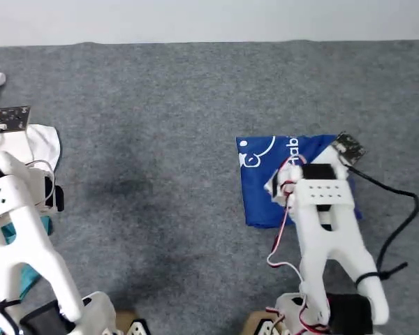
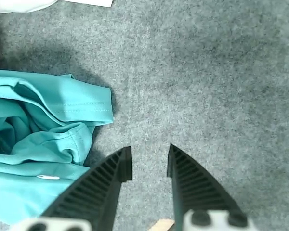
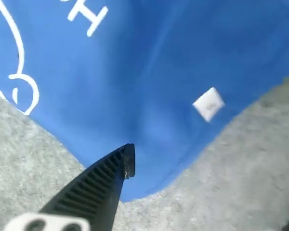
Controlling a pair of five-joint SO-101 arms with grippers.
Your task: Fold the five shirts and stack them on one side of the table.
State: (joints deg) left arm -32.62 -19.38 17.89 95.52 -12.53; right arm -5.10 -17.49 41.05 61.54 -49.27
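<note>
A folded blue shirt with white print lies right of the table's middle. My right gripper hovers low over it and stands open; one black finger points at the blue shirt near its edge, close to a small white tag. A crumpled teal shirt lies at the left edge, partly under my left arm. My left gripper is open over bare carpet beside the teal cloth, with nothing between its fingers. A white shirt lies just beyond it.
The table is covered in grey carpet, with wide free room in the middle and at the back. A black cable trails from the right arm. The arm bases stand at the front edge.
</note>
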